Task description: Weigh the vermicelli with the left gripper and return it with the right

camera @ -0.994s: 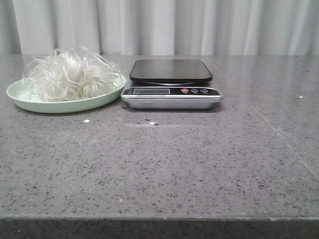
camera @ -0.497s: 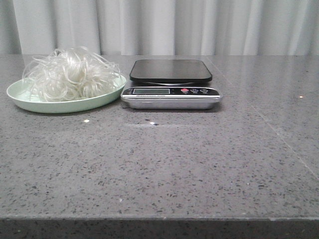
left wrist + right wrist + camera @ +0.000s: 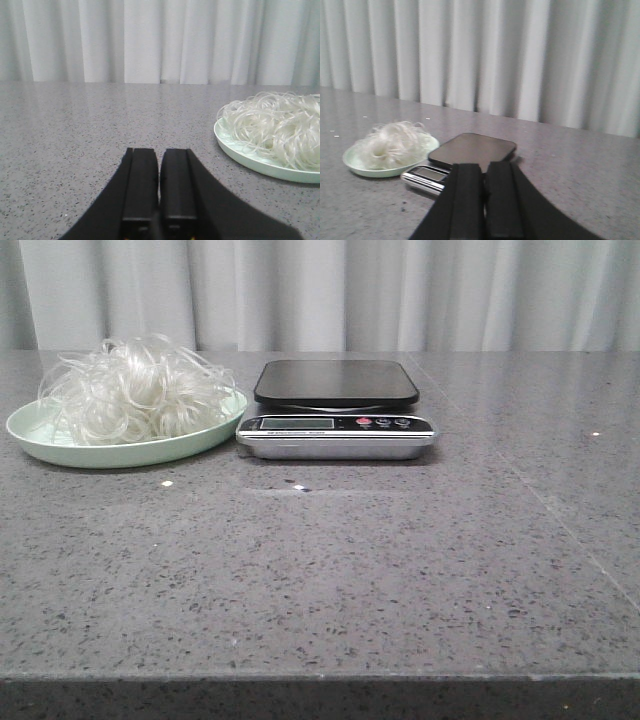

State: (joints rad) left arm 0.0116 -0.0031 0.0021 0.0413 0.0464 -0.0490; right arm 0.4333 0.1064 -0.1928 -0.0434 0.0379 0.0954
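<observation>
Front view: the vermicelli (image 3: 135, 390) sits heaped in a pale green plate (image 3: 40, 445) on the grey speckled desk (image 3: 330, 570), left of centre. Just beside the plate, on its right, stands a kitchen scale (image 3: 337, 423) with a bare black platform (image 3: 336, 383) and a silver front panel carrying a display and buttons. A pleated curtain (image 3: 330, 290) hangs behind the desk. Left wrist view: the left hand (image 3: 159, 187) is closed on nothing, its two black fingers (image 3: 141, 185) pressed together above the desk, the plate of vermicelli off to one side. Right wrist view: the right hand (image 3: 484, 197) is likewise closed and empty, with scale and plate beyond it.
</observation>
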